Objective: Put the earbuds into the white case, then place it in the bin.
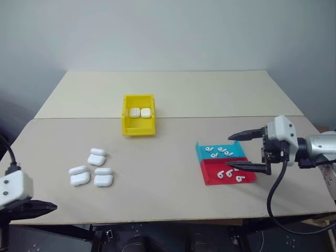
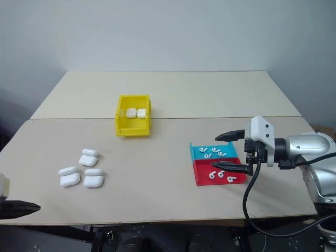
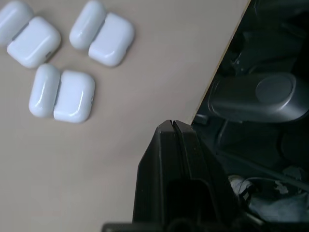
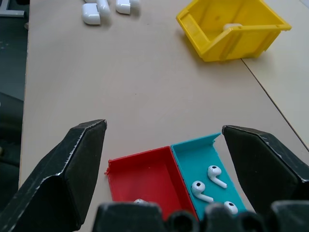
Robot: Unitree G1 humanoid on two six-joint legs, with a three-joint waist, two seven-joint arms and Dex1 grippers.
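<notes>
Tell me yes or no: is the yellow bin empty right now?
No. Two white cases lie side by side inside the yellow bin in the left eye view.

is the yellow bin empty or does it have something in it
Not empty: the yellow bin holds two white cases side by side near its back wall.

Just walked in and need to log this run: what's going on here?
The robot is packing earbuds into cases for the yellow bin, which already holds two cases. Its right gripper hangs open over the teal tray and red tray, where loose earbuds lie. The left gripper is shut and empty at the table's near left edge. Four open cases wait on the table.
</notes>
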